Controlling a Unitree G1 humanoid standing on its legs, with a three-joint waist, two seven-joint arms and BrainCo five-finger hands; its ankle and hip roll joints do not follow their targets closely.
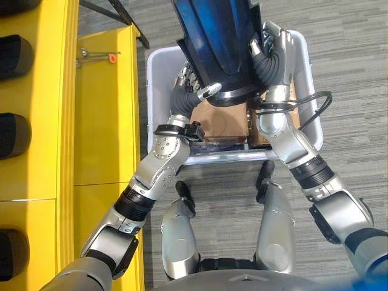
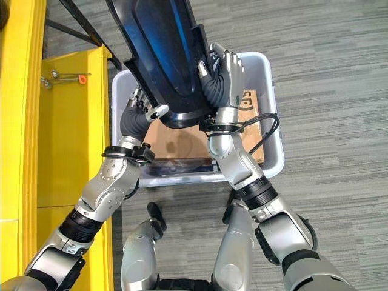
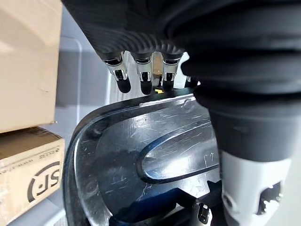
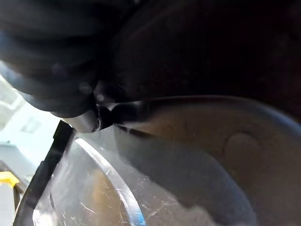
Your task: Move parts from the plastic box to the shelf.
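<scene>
A large dark blue-black moulded plastic part (image 1: 212, 36) hangs above the pale grey plastic box (image 1: 157, 60), held by my right hand. My left hand (image 1: 188, 85) is on its left lower edge, thumb on top and fingers (image 3: 143, 77) open at the rim of the part (image 3: 155, 155). My right hand (image 2: 227, 70) is on the part's right side, fingers bent against its edge. The yellow shelf (image 1: 103, 121) runs along the left. Brown cardboard (image 1: 221, 121) lies in the box under the part.
Dark rounded parts (image 1: 12, 54) sit on the shelf's far-left level. A wrench with an orange tip (image 1: 97, 56) lies on the yellow surface near the box. Cardboard cartons (image 3: 28, 61) stand inside the box. Grey carpet (image 1: 351, 73) spreads to the right.
</scene>
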